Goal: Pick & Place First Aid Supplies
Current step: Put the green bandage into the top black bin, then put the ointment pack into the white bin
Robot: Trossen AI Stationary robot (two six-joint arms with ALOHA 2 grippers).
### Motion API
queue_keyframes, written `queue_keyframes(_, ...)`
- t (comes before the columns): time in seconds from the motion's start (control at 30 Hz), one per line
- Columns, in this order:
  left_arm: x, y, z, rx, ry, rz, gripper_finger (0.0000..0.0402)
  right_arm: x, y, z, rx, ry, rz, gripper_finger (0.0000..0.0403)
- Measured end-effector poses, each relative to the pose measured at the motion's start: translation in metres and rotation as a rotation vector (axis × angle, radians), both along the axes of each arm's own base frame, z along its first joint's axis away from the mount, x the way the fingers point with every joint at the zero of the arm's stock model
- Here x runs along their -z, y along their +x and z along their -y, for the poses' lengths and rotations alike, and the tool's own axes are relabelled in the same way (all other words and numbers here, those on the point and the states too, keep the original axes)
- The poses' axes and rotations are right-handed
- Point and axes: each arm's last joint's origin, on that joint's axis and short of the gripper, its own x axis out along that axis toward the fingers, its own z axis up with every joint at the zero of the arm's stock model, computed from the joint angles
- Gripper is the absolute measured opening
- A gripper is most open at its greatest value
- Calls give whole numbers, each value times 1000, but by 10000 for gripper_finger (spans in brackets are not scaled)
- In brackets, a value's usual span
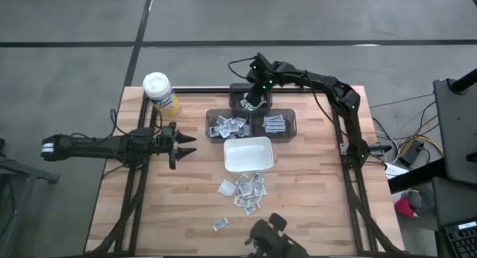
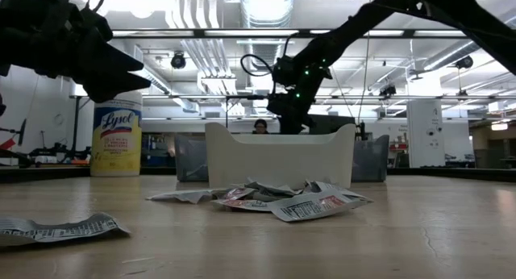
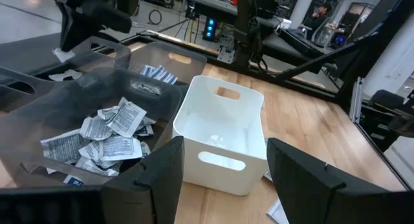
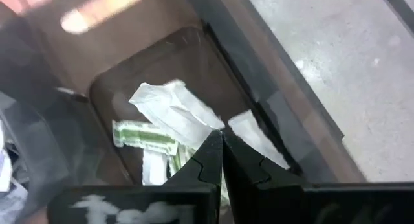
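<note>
While some packets are already sorted into bins, a pile is left on the bench; right hand shut on a packet; left hand wide.

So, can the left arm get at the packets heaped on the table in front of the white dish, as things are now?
Probably yes. The left gripper hovers with its jaws open beside the white dish, and the heap of packets lies uncovered on the open table. Nothing stands between them; the right gripper is away over the far bin.

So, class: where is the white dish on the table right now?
High view: the white dish sits mid-table, between the grey bins and the packet pile.
</note>
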Motion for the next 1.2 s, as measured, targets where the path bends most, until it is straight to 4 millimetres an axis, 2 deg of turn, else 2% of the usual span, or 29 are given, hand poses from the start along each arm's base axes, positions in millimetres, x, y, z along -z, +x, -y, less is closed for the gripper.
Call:
queue_keyframes(0.37, 0, 0, 0, -1, 2, -2, 216, 4, 2, 2, -42, 14, -66, 13)
queue_keyframes(0.7, 5, 0, 0, -2, -16, -19, 216, 3, 1, 1, -54, 6, -72, 74)
queue_keyframes(0.8, 6, 0, 0, -2, -21, -20, 216, -10, -2, -1, -63, -5, -67, 88)
queue_keyframes(0.97, 6, 0, 0, -3, -21, -19, 216, -48, -12, -9, -57, 7, -58, 100)
queue_keyframes(1.2, 6, 0, 1, 15, -6, -22, 216, -97, -29, -33, -143, 103, 49, 98)
